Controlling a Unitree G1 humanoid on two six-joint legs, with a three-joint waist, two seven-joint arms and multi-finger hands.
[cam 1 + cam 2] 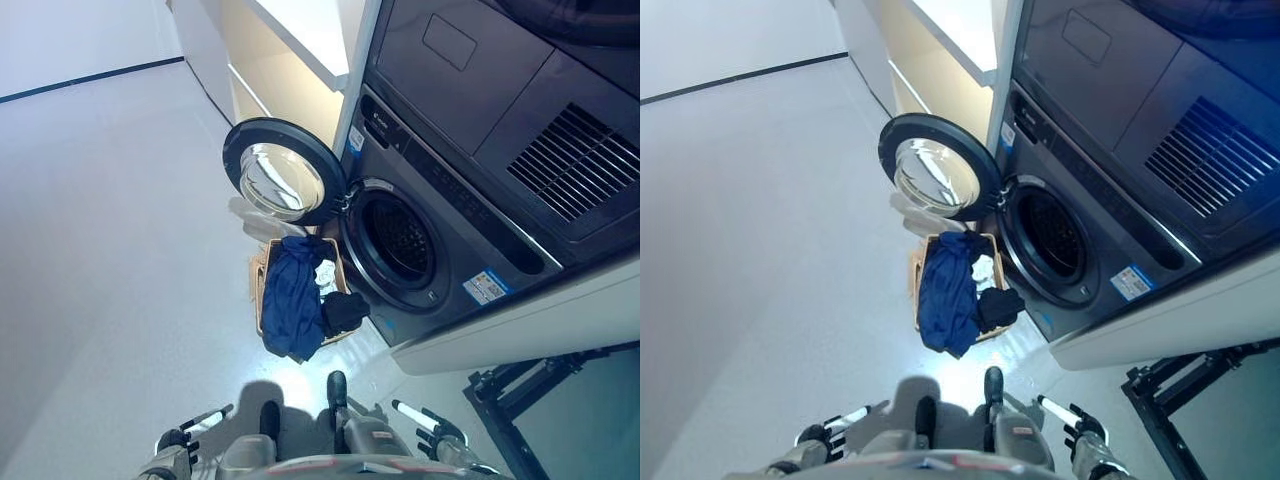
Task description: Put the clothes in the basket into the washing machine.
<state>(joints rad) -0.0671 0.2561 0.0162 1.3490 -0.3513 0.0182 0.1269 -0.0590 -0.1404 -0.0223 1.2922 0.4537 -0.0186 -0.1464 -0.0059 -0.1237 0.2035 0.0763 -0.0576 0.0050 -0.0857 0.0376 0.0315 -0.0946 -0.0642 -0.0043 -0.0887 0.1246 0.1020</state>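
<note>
Domestic laundry area. A dark front-loading washing machine [430, 240] occupies 2 o'clock, its round door [283, 170] swung open at 12. A laundry basket [262, 290] of clothes [293, 295] sits on pale flooring [100, 220]; white cabinetry [290, 40] stands behind

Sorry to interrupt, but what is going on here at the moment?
Nothing is being handled yet. The basket sits on the floor by the washing machine, whose door is wide open. Blue cloth, a white piece and a dark piece are in the basket. The left hand and right hand hang open and empty, well short of it.
</note>
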